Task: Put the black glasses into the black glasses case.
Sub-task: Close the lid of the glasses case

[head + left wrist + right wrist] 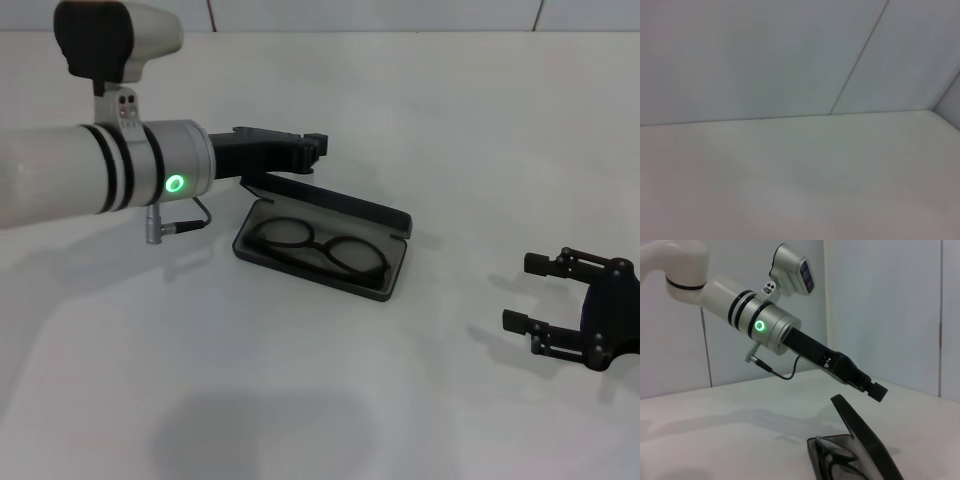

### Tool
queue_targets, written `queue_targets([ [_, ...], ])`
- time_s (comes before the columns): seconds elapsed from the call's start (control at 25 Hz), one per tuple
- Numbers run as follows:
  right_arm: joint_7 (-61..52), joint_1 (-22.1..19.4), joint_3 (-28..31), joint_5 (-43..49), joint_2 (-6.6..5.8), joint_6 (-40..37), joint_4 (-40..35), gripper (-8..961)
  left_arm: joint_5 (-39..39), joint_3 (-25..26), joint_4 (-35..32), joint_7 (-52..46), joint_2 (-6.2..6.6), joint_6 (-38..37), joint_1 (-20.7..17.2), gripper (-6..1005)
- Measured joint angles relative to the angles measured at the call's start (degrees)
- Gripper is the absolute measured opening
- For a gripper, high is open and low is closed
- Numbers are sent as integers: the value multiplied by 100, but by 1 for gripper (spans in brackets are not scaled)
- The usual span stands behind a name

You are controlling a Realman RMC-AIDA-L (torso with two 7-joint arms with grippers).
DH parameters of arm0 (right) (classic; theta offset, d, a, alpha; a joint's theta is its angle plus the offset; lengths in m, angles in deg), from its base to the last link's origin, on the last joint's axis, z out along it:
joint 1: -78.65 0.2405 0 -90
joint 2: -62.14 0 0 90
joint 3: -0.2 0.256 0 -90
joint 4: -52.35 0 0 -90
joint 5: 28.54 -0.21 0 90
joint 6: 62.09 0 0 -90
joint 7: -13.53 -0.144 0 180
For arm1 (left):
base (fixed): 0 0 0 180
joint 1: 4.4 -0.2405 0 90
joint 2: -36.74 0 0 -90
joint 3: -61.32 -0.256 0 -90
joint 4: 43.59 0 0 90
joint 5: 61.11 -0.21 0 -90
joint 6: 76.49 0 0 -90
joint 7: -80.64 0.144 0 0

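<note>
The black glasses case (341, 206) lies open in the middle of the white table, its lid tilted up toward the back. Inside its tray lie the black glasses (285, 236), lenses side by side. My left gripper (318, 150) hovers just behind and above the raised lid, apart from it. In the right wrist view the same gripper (877, 391) hangs over the lid of the case (866, 441), with the glasses (838, 454) below. My right gripper (520, 292) rests low at the right, open and holding nothing, well away from the case.
The white table (300, 400) runs to a light panelled wall (765, 55) at the back. The left wrist view holds only table surface and wall. My left arm (110, 175) spans the left side of the scene above the table.
</note>
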Motion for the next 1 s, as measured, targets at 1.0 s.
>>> queue_targets([
  [1.0,1,7,28,0,-9,107,-20,712,-45,-1157,4,237,-7,1480,-413,71],
])
